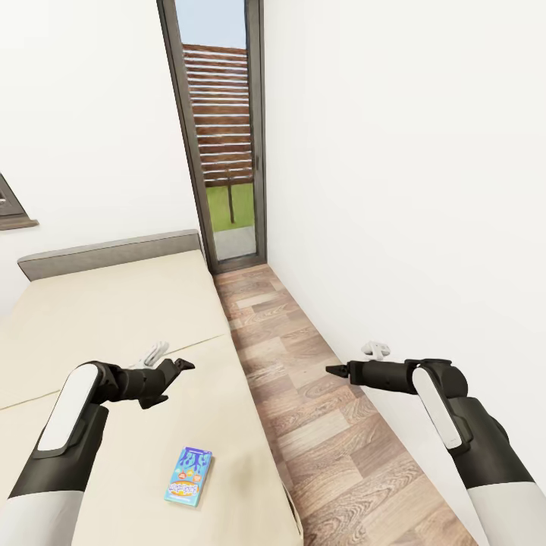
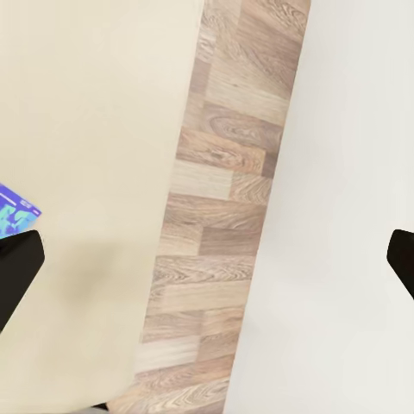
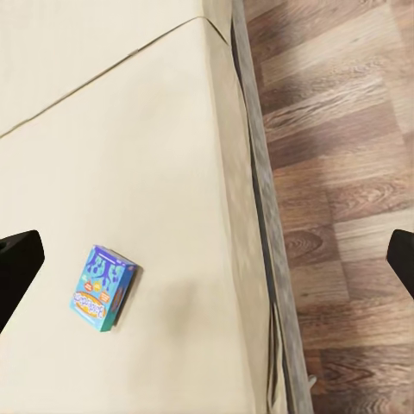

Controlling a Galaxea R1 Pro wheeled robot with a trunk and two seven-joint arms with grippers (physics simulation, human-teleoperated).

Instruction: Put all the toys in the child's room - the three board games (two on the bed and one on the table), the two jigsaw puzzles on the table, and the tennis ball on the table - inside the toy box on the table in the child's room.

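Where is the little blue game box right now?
The board game lies flat on the bed, near its floor-side edge, below the left gripper in the head view.

A: Board game (image 1: 189,476)?
B: Small blue-white box, bright cover up, flat on the cream bed (image 1: 114,318), near its floor-side edge.
A: Cover print?
B: Too small to read, possibly cartoon lettering.
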